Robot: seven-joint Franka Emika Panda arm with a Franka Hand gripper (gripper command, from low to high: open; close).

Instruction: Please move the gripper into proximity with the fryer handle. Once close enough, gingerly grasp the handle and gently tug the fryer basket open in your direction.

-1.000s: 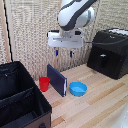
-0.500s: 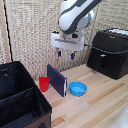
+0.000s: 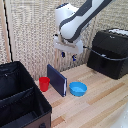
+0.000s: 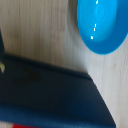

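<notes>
Light wood tabletop (image 3: 100, 100) in front of a woven beige wall. Exterior view first, with the black air fryer (image 3: 111, 52) as landmark: it sits at the back on the exterior view's right, and its glossy fryer basket (image 3: 104, 62) front looks flush and closed, facing out over the table. The fryer handle (image 3: 104, 63) is only a faint dark bump on that front; too blurred to make out its shape. The gripper (image 3: 68, 56) hangs in the air well apart from the fryer, off to the exterior view's left and roughly level with its top, with nothing between the blue-tipped fingers (image 3: 74, 58). They're spread wide open. The arm comes in from the upper right, bulky elbow high, wrist bent so the tool head points down at the table rather than toward the basket front. My read: approach barely started, wrist needs reorienting. Below the gripper stand a dark-blue slab (image 3: 56, 80), a red cup (image 3: 44, 83) and a blue bowl (image 3: 78, 89); a black fabric crate (image 3: 17, 100) is farthest from the fryer. Wrist view: only the slab (image 4: 50, 95), bowl and a sliver of the red cup on wood, which confirms the downward aim. Fryer not in it.
</notes>
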